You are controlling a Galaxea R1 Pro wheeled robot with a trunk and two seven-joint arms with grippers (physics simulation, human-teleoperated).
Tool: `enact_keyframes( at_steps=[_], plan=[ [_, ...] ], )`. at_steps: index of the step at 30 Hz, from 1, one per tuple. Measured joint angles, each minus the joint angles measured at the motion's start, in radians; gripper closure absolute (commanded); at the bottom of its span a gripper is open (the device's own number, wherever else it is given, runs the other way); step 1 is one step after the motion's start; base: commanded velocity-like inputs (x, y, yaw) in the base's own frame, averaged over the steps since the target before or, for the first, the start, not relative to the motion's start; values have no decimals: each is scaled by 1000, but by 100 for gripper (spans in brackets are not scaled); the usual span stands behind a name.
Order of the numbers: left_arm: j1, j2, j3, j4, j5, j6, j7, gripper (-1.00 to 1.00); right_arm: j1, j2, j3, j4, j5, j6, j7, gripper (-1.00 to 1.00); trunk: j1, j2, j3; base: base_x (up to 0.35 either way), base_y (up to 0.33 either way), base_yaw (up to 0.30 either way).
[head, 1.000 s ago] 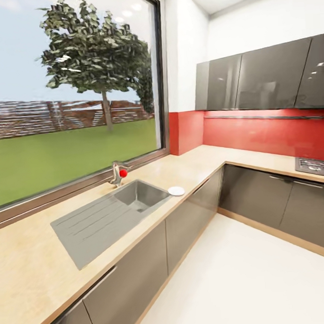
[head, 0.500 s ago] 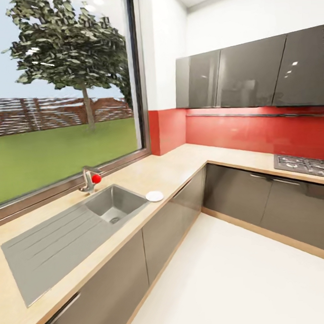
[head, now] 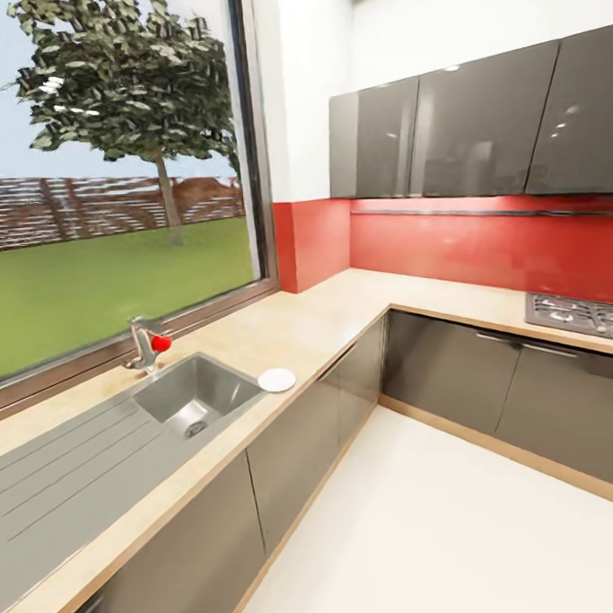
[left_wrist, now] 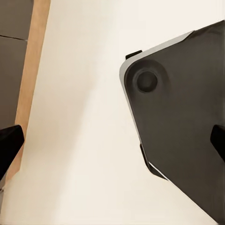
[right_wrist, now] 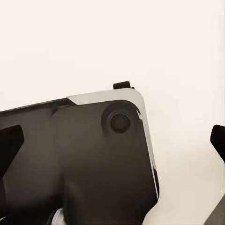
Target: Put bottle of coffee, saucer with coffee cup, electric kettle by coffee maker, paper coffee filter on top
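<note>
The head view showed an L-shaped kitchen countertop (head: 325, 319) of light wood grain over grey cabinet fronts, running beneath a large window (head: 111, 173) and turning along a red backsplash (head: 483, 252). A steel sink (head: 196, 398) with a draining board sat in the counter, a faucet (head: 145, 344) with a red knob behind it; the saucer (head: 276, 379), small, round and white, lay just beside the sink's far edge. A gas hob (head: 581, 315) was cut off at the frame's edge, under dark wall cabinets (head: 477, 127). In the wrist views the left gripper (left_wrist: 112, 145) and right gripper (right_wrist: 112, 140) were spread wide with nothing between the fingers, each above the robot's dark base (left_wrist: 187, 131) and the pale floor (left_wrist: 84, 117); fingertips were cropped
</note>
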Motion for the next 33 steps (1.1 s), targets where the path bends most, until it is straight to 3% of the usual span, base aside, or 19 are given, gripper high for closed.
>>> enact_keyframes(
  at_steps=[33],
  plan=[
    [0, 2, 8, 1, 3, 0, 0, -100, 0, -1, 10, -2, 5, -2, -8, -100, 0, 0, -5, 247, -200, 24]
  ],
)
